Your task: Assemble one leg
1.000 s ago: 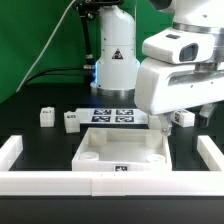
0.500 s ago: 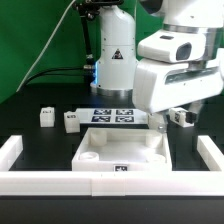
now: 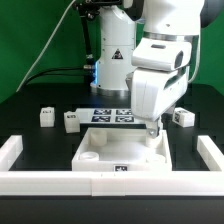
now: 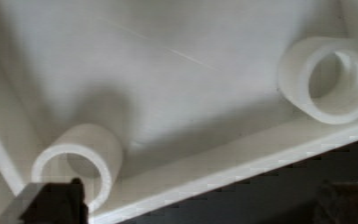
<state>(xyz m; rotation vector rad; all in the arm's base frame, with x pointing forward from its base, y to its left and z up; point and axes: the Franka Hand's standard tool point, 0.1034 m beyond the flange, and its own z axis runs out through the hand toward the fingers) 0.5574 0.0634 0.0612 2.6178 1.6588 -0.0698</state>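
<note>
claw spread wide | over far rim of white panel | leg near

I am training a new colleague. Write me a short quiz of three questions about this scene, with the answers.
1. Fill the gap: in the exterior view, two small white block-like plastic legs lie to the ___ of the thin white marker board.
2. The two-finger gripper hangs over: A a leg; B the marker board; C the wide flat white plastic panel with raised corners.
3. True or false: the gripper is shut on a leg.
Key: 1 left; 2 C; 3 false, as the wrist view shows its fingers apart with nothing between them.
</note>
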